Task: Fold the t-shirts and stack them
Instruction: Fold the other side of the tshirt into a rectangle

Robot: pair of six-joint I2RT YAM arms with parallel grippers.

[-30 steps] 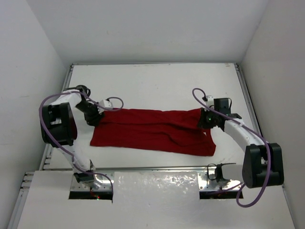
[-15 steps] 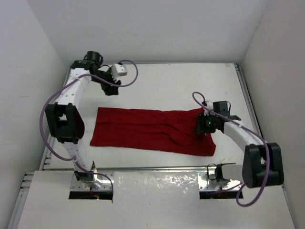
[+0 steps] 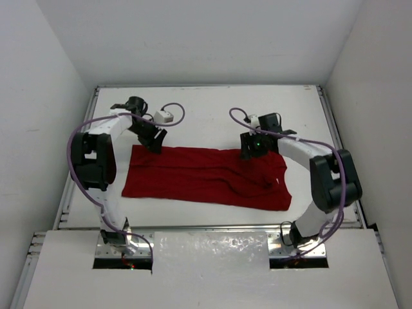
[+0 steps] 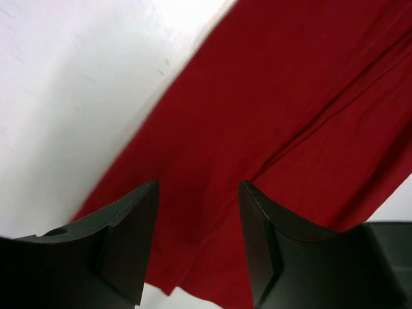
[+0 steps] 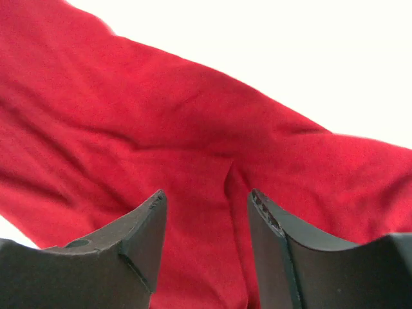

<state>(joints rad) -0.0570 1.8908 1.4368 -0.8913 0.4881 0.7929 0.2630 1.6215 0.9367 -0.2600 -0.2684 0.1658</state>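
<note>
T-shirt [image 3: 206, 177] flat beneath left gripper [image 3: 156, 143] and right gripper [image 3: 248, 152], both spread

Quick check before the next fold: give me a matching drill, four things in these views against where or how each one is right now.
Things:
1. left gripper
2. right gripper
3. t-shirt
4. table

Places or states:
A. white, bare beyond the cloth's far edge
B. open, at the cloth's far edge near its left end
C. dark red, lying as a long wrinkled band from left to right
D. open, at the cloth's far edge, right of the middle

Pairs: 1-B, 2-D, 3-C, 4-A
</note>
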